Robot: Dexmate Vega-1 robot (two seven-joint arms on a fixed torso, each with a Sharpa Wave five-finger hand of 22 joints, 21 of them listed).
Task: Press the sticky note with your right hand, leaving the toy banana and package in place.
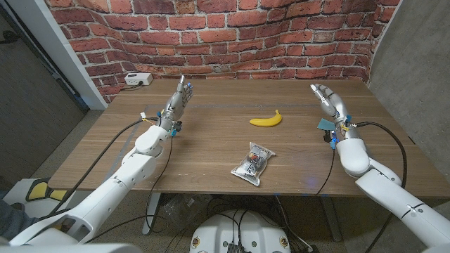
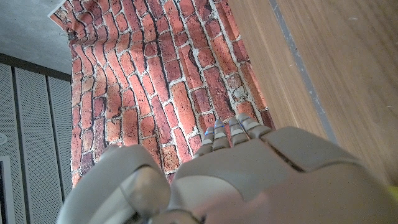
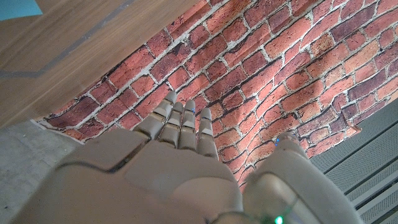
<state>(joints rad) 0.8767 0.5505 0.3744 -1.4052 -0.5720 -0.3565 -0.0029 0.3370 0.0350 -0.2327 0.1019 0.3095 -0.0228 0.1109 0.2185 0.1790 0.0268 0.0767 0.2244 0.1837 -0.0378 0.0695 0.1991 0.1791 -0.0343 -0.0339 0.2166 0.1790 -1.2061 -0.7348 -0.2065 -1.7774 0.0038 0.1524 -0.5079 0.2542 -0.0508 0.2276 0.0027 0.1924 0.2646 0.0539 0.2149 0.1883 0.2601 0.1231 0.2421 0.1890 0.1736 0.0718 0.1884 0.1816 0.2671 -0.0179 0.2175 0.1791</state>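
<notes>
Head view gives you the wooden table running out to a brick wall; your left arm comes in from the near left corner and your right arm from the near right; both are raised over the table, well apart from each other.

Your left hand is up over the far left part of the table, fingers straight and together, grasping nothing; the left wrist view shows its palm side with the fingers reaching toward the brick wall and the table's edge beside it.

Your right hand is up over the far right part, released, fingers extended with the thumb apart, nothing in it; the right wrist view shows the same, fingers pointing at the wall.

The package lies flat near the table's front middle; the banana lies beyond it, nearer the centre, apart from it.

The note, blue, sits on the table just below your right hand near the wrist; a blue corner of it shows at the edge of the right wrist view; the hand is not touching it.

A white box sits at the table's far left corner.
</notes>
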